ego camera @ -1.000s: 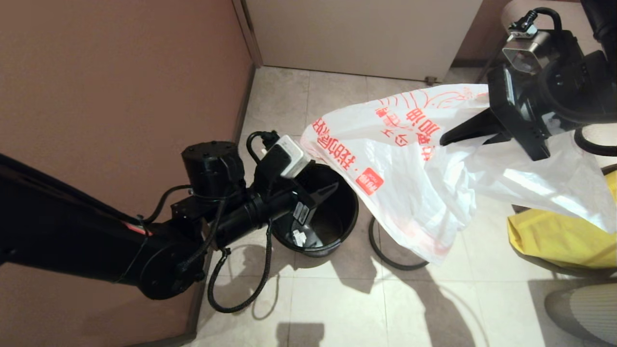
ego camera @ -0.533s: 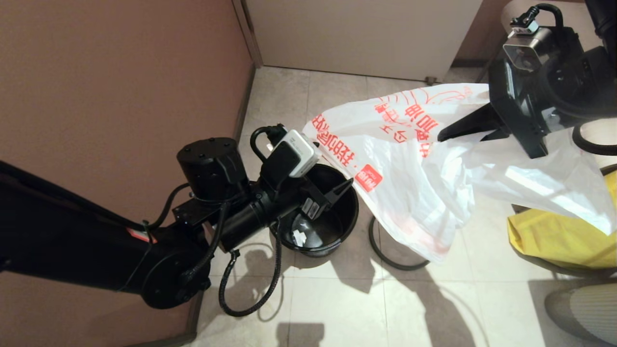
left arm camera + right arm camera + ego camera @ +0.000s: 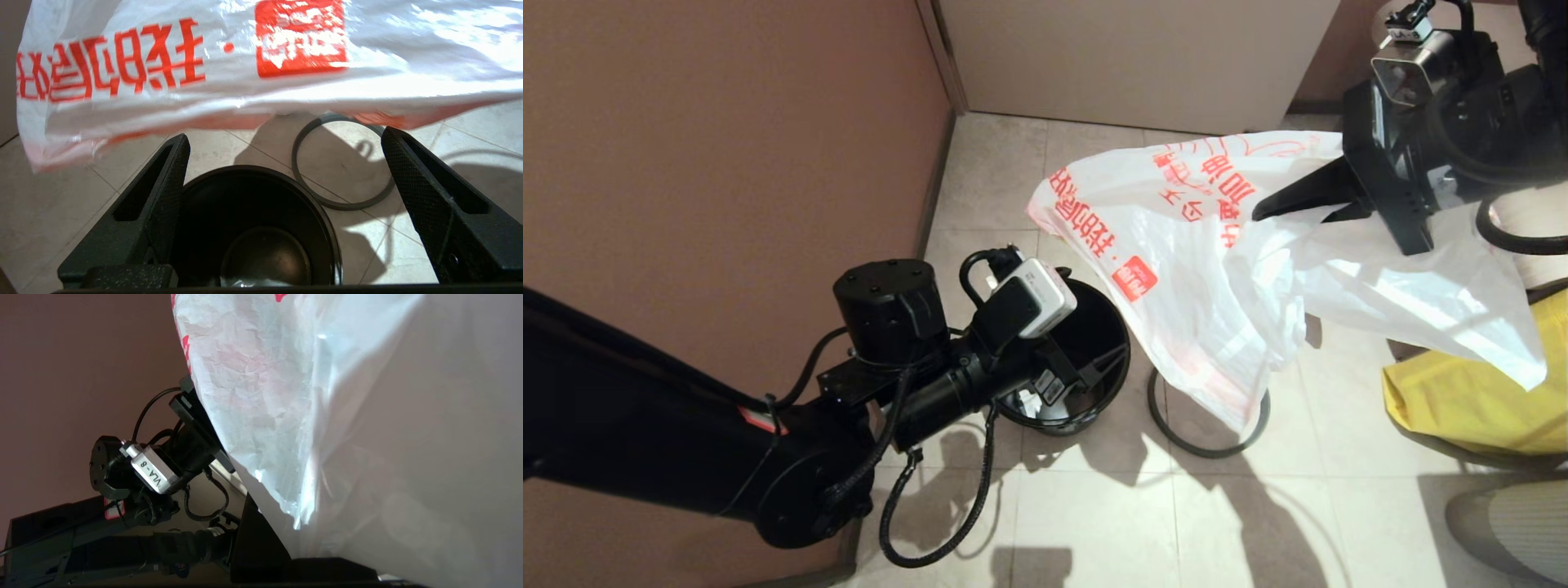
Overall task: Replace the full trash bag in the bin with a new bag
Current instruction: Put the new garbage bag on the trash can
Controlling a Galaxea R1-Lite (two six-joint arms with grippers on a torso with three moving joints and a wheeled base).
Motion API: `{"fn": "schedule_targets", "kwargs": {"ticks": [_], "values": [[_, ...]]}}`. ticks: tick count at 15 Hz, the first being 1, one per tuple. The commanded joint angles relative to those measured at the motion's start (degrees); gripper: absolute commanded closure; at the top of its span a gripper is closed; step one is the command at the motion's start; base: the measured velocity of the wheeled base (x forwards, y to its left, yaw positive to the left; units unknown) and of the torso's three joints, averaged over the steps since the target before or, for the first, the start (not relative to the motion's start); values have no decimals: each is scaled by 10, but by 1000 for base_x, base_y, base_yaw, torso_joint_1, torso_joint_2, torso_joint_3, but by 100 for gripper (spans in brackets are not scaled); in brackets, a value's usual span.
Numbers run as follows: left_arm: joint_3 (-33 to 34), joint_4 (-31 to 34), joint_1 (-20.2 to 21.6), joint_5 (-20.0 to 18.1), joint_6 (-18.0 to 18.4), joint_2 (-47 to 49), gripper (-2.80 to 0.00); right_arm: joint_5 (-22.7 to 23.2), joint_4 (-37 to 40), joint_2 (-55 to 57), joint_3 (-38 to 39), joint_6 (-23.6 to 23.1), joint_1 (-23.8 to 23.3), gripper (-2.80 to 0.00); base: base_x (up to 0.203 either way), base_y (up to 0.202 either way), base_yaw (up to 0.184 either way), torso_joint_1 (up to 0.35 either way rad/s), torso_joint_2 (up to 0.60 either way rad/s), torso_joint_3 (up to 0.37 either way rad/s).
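Pale floor tiles [image 3: 1094,506] meet a reddish-brown wall [image 3: 727,139] on the robot's left and a cream panel at the back. Reaching in low from the left, the left arm ends over the bin [image 3: 1112,327], its wrist camera a white box on top. The left claw [image 3: 1107,366] hangs at the bin's mouth with both fingers [image 3: 159,204] spread wide, holding nothing; their inner pads are black and finely knurled. From the upper right the right arm comes in level, and the right claw [image 3: 1262,214] is pressed together, pinching the new bag [image 3: 1225,278] near its upper edge.

This bag hangs in the air above and just beside the bin, draping down over the ring [image 3: 1176,437]. It is thin, crinkled, translucent white plastic with bold red Chinese characters, seen upside down, a red square logo [image 3: 300,36] and curved red lines near the top. A label on the left wrist camera reads "VLA-8" [image 3: 153,472].

Round, smooth, black plastic forms the bin, which stands on the floor by the wall with no liner in it. Beside it the grey ring lies flat on the tiles. At the right edge sits a crumpled yellow bag [image 3: 1470,408].
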Motion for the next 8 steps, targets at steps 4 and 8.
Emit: {"fn": "schedule_targets", "kwargs": {"ticks": [4,8], "values": [[-75,-167,-19,56,15,115,-280,2,9,11,1,4,23,0,0,0,0,0,0,0],[-119,-244,-24,129,62,132,-280,2,18,13,1,5,13,0,0,0,0,0,0,0]]}}
